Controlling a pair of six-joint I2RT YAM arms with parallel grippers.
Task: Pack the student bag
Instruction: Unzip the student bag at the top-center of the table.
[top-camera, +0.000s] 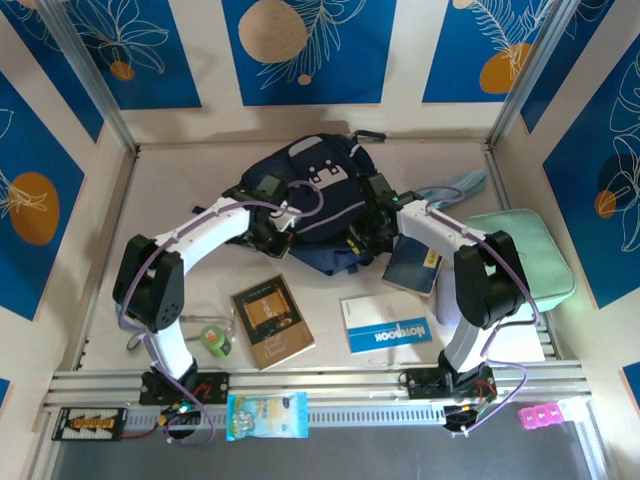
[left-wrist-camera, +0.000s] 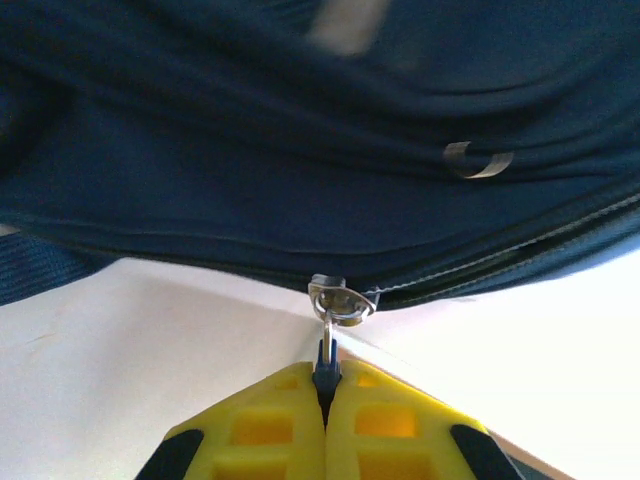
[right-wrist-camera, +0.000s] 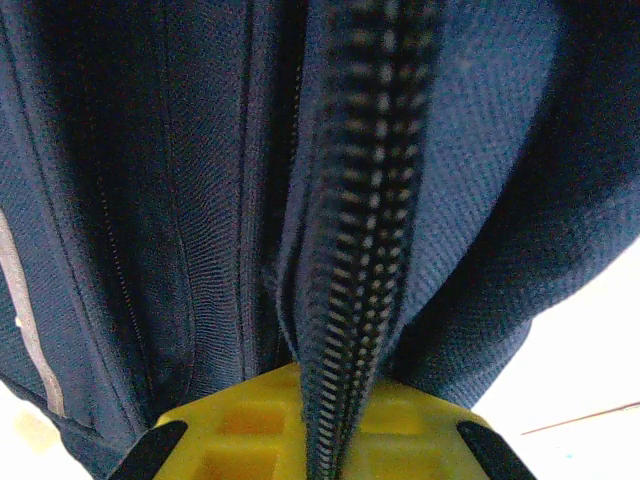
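student bag (top-camera: 310, 195): navy, slumped at the far middle of the table (top-camera: 180, 200), between my two arms
left gripper (left-wrist-camera: 325, 385): my yellow fingers are clenched together on the dark zip pull (left-wrist-camera: 325, 362), which hangs from the metal slider (left-wrist-camera: 340, 298) at the bag's lower edge, well above the tabletop
right gripper (right-wrist-camera: 345, 405): I pinch the zip strip (right-wrist-camera: 370, 200), its toothed band running between my fingers, navy cloth on both sides
near me: brown book (top-camera: 272, 320), white-and-blue notebook (top-camera: 385, 325)
right of the bag: mint-green case (top-camera: 520, 255)
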